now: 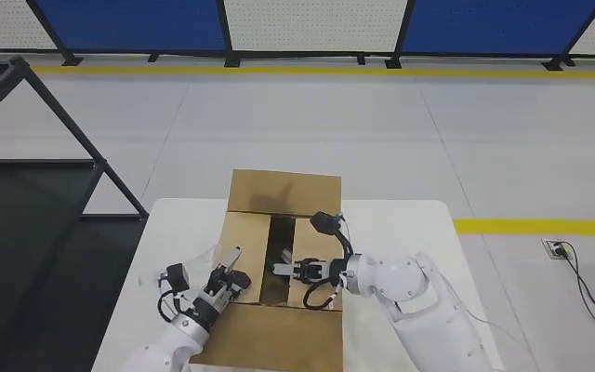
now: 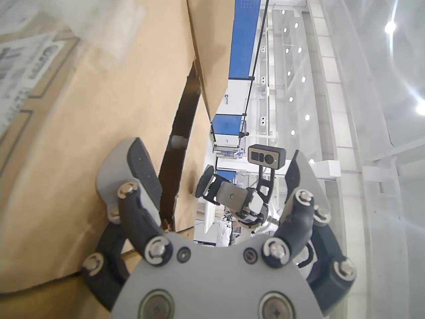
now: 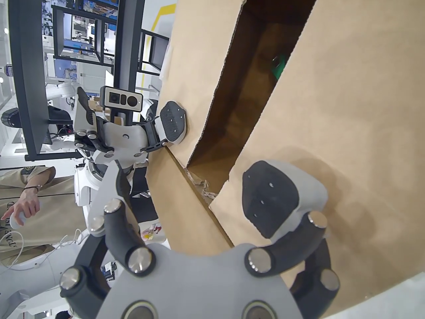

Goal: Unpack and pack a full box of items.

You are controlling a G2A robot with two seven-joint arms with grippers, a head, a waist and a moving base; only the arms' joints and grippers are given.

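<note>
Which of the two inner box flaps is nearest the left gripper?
The inner flap on the robot's left; the left gripper touches it, the other lies across the gap.

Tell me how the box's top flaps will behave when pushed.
Flaps: thin corrugated cardboard, likely stiff yet light, swinging on their creases. They sit ajar, hinting they may spring back. The frayed edge could crumple if pushed hard.

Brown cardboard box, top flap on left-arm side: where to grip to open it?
Take the brown cardboard flap by its long free edge at the centre gap, from above: one of the fingers in the gap, one on top. It lies nearly flat, so likely no other edge lets fingers straddle it.
</note>
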